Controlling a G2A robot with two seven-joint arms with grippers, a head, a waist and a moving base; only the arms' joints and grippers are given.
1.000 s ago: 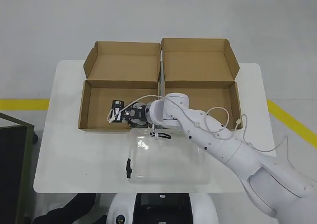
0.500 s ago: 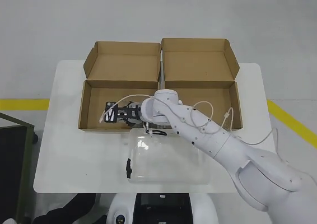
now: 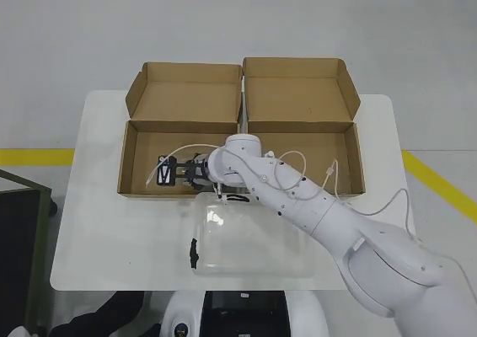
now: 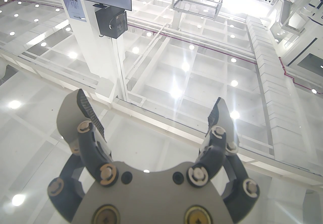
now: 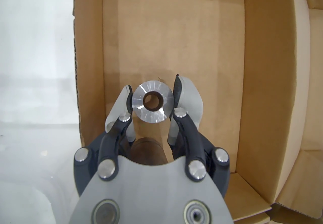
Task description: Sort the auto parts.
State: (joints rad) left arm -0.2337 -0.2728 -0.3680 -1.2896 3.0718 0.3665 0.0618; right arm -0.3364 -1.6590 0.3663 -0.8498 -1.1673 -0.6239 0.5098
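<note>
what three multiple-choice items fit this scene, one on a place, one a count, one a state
1. Where is the metal ring? A in a drawer; B in the left cardboard box; C on a shelf.
2. How many cardboard boxes lie open? A one; B two; C three.
3. How do the left jaws stand? A open, empty; B shut on a ring; C shut, empty.
Answers: B, the right jaws are letting it go on that box's floor; B, the right box sits beside the left; A, wide apart, nothing between.
</note>
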